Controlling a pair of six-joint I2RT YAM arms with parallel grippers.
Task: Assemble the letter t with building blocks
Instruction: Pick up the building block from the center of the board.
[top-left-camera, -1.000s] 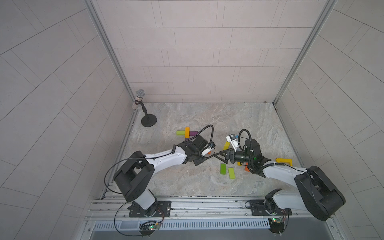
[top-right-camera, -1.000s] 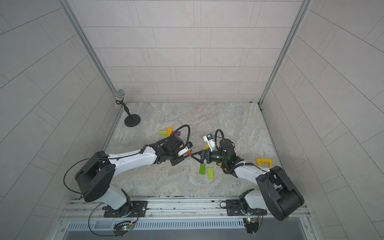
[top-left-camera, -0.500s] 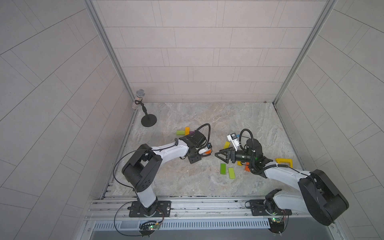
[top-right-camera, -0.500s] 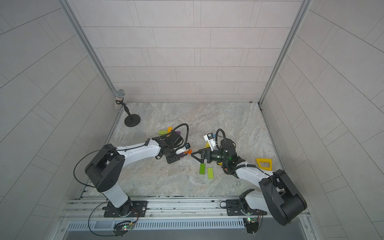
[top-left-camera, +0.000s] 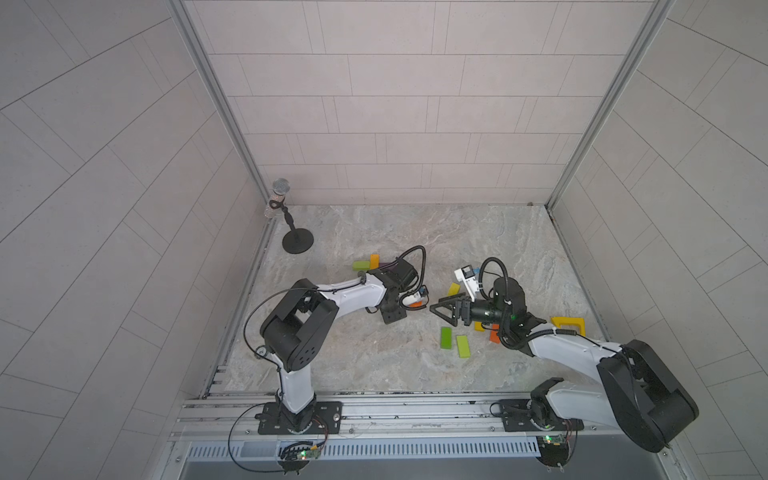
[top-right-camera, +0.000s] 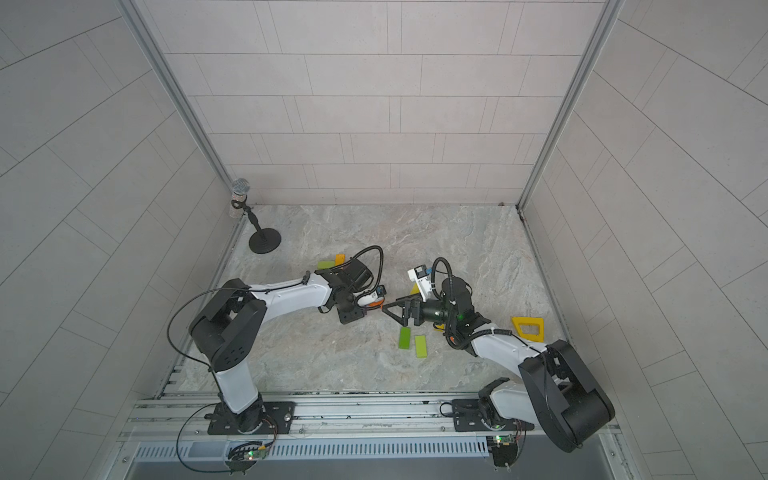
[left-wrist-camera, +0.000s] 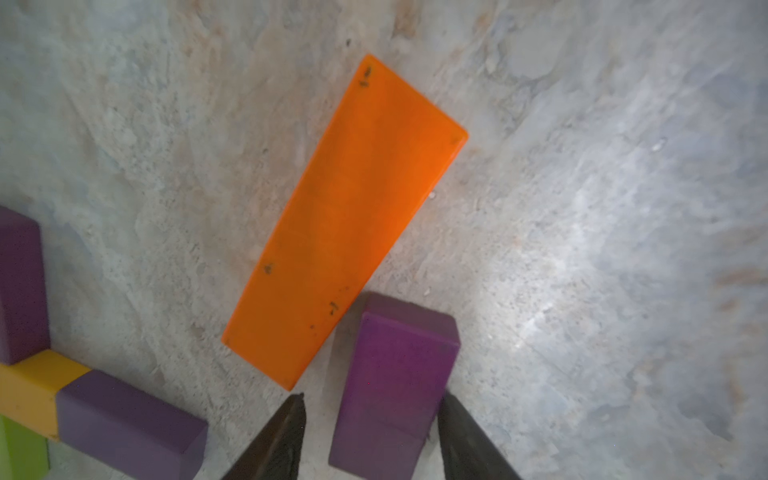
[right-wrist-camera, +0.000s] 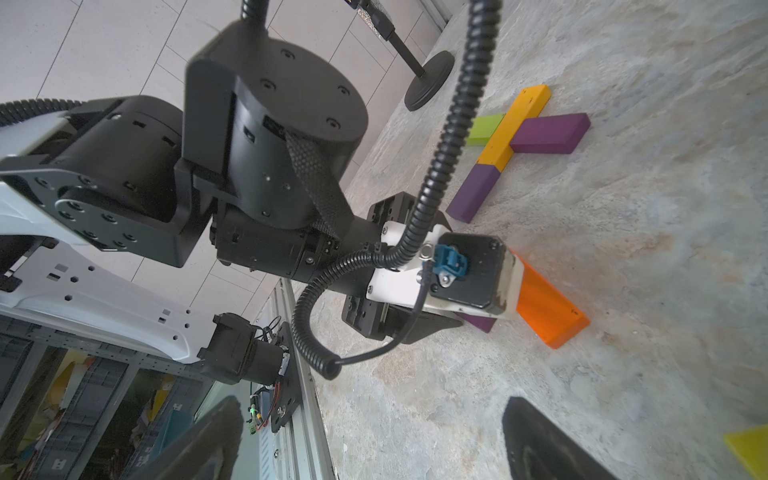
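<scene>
Loose purple block (left-wrist-camera: 395, 382) rests on the marble tabletop (left-wrist-camera: 582, 249) near mid-table, between the two dark fingers (left-wrist-camera: 274, 440) of the left gripper (left-wrist-camera: 370, 399). Jaws narrow, one either side of it. A sliver of table shows between one finger and the block; contact at the other finger is hard to judge. Orange block (left-wrist-camera: 345, 224) lies flat just beside it, one corner close to the purple one. It has small dark smudges near its corners, not readable as writing. Farther back, a part-built figure: yellow block (right-wrist-camera: 515, 124) with purple stem block (right-wrist-camera: 473, 191) butted end-on in line, lime block (right-wrist-camera: 484, 129) and purple arm block (right-wrist-camera: 548, 133) against its two long sides. In both top views the left arm (top-left-camera: 349, 293) covers much of this figure, and the stem cannot be made out there. Right gripper (top-left-camera: 444, 310) is low over the table facing the left one, jaws wide, nothing between them. Near the right arm (top-left-camera: 569, 353): green block (top-left-camera: 446, 337) and pale lime block (top-left-camera: 463, 345) side by side, tilted yellow block (top-left-camera: 454, 288), and second orange block (top-left-camera: 494, 334) mostly hidden under the wrist. Yellow frame piece (top-left-camera: 568, 324) is by the right wall, partly cut off by the arm. Blue connector (right-wrist-camera: 451, 259) sits on the left wrist camera (right-wrist-camera: 469, 270). Microphone stand (top-left-camera: 297, 241) is in the back-left corner.
</scene>
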